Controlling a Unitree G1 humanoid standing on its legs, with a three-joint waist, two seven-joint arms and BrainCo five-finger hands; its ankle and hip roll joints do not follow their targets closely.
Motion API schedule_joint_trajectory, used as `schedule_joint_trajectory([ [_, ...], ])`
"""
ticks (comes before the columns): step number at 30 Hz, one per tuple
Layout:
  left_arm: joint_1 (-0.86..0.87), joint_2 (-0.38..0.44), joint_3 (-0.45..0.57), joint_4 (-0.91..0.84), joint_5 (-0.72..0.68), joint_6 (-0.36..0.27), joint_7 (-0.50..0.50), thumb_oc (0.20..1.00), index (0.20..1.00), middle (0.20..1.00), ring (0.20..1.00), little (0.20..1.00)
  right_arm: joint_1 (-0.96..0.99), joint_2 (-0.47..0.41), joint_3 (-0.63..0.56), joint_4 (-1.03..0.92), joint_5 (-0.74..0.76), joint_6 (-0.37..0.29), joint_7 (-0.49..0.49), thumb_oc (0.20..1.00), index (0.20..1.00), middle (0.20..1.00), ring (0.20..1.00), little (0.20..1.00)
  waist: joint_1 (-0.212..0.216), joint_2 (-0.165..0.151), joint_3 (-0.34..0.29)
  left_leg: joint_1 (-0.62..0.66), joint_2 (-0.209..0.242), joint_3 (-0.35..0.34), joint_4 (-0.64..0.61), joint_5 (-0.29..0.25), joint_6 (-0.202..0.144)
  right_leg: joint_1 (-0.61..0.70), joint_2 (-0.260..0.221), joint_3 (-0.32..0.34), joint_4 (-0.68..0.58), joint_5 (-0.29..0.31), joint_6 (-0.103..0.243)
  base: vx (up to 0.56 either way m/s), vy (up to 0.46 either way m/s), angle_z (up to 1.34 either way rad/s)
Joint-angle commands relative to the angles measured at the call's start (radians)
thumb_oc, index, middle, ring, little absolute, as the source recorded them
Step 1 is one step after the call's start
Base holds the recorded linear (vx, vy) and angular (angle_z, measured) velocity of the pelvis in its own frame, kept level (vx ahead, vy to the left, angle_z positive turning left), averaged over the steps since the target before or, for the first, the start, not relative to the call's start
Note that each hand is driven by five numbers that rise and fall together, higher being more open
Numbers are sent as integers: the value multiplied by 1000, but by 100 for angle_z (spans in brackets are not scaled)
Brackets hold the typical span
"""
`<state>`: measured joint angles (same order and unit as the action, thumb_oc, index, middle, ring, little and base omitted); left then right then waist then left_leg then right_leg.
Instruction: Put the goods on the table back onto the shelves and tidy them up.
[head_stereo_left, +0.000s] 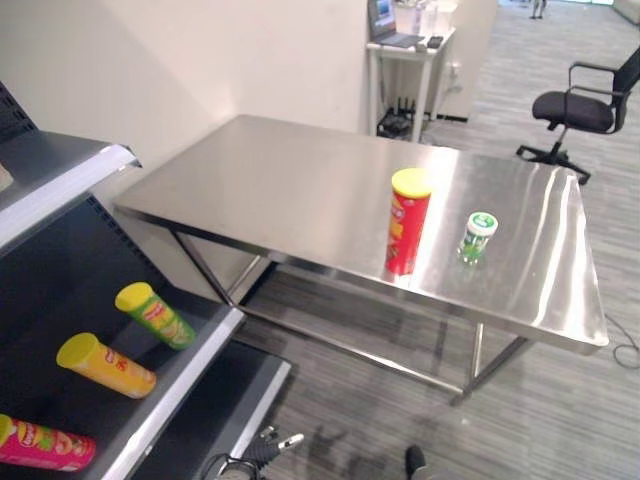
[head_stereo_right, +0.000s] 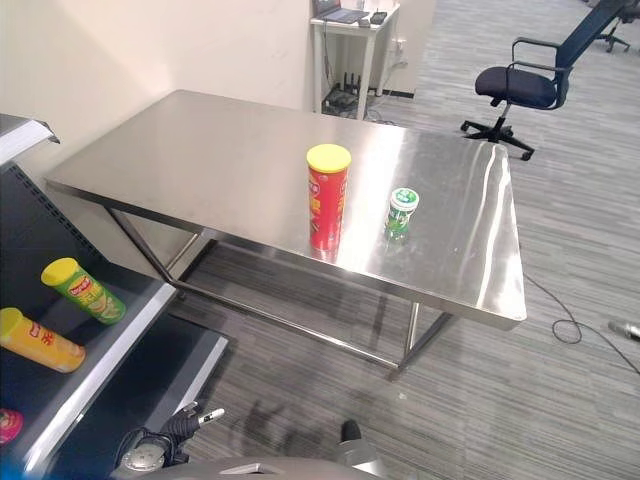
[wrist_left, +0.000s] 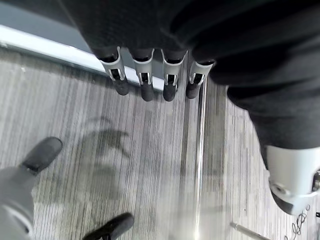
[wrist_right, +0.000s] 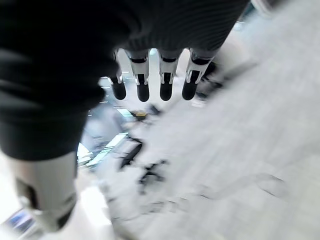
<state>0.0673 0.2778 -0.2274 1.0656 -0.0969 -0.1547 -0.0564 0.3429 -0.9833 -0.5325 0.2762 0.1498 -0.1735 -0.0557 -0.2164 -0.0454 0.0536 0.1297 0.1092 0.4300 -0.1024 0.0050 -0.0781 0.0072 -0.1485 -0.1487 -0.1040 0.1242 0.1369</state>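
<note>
On the dark shelf (head_stereo_left: 190, 375) at lower left, a green chip can (head_stereo_left: 155, 315), a yellow chip can (head_stereo_left: 105, 366) and a pink chip can (head_stereo_left: 45, 445) stand upright, yellow lids on top. On the steel table (head_stereo_left: 290, 190) a red chip can (head_stereo_left: 408, 221) stands upright with a yellow lid, a small green-lidded cup (head_stereo_left: 477, 237) just beside it, well apart from both hands. Over the floor, the left hand (wrist_left: 145, 75) hangs with relaxed fingers, holding nothing. Likewise the right hand (wrist_right: 150, 75) is slack and empty.
</note>
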Motion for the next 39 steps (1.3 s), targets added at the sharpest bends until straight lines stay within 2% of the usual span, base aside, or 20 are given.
schedule_joint_trajectory([
  [1,-64,19,13,43,-17,-22,-7,1000,1000,1000,1000,1000,-132,-55,-27,17,-39,-70,-21,1000,1000,1000,1000,1000,48,-28,31,25,0,-71,15,-60,10,24,-84,-4,26,-5,93,-6,-42,8],
  [5,-44,35,-1,41,-30,-22,-15,1000,1000,1000,1000,1000,-281,-175,49,-19,24,-101,12,1000,1000,1000,1000,1000,96,-45,16,13,20,-92,15,-47,-6,40,-73,-31,25,-21,85,6,-75,9],
  [7,-38,38,1,43,-34,-21,-15,1000,1000,1000,1000,1000,-307,-187,68,-19,24,-105,13,1000,1000,1000,1000,1000,101,-47,15,10,24,-98,15,-44,-10,44,-71,-39,25,-24,83,7,-59,27],
  [11,-27,44,6,60,-39,-16,-11,1000,1000,1000,1000,1000,-473,-247,223,-20,33,-108,42,1000,1000,1000,1000,1000,142,-51,11,3,32,-117,15,-32,-21,60,-66,-64,25,-37,76,10,-58,24],
  [15,2,46,3,27,-65,-17,-24,1000,1000,1000,1000,1000,-558,-246,313,-11,156,-126,104,1000,1000,1000,1000,1000,166,-48,13,-4,37,-135,15,-23,-26,71,-65,-83,25,-45,71,-1,-41,17],
  [18,34,53,-3,-48,-86,-14,-37,1000,1000,1000,1000,1000,-608,-240,376,-32,187,-129,135,1000,1000,1000,1000,1000,181,-39,13,-8,38,-144,15,-20,-28,75,-64,-97,24,-47,70,-2,-22,22],
  [19,36,54,-2,-50,-86,-13,-37,1000,1000,1000,1000,1000,-612,-240,380,-31,187,-129,135,1000,1000,1000,1000,1000,179,-39,13,-8,38,-145,15,-20,-28,75,-64,-98,24,-47,70,-5,-24,20],
  [23,117,89,-16,-283,-144,2,-92,1000,1000,1000,1000,1000,-655,-240,437,-56,158,-126,151,1000,1000,1000,1000,1000,206,-18,18,-22,41,-162,15,-12,-26,82,-65,-121,22,-49,70,-6,-14,12],
  [30,211,140,-17,-481,-167,42,-160,1000,1000,1000,1000,1000,-689,-226,499,-77,163,-124,194,1000,1000,1000,1000,1000,221,6,15,-33,44,-177,15,-10,-23,85,-66,-136,19,-55,70,1,-1,9],
  [39,248,160,-19,-597,-176,68,-193,1000,1000,1000,1000,1000,-686,-196,514,-116,169,-117,222,1000,1000,1000,1000,1000,226,14,14,-33,46,-181,15,-13,-21,86,-65,-140,19,-60,68,2,1,3],
])
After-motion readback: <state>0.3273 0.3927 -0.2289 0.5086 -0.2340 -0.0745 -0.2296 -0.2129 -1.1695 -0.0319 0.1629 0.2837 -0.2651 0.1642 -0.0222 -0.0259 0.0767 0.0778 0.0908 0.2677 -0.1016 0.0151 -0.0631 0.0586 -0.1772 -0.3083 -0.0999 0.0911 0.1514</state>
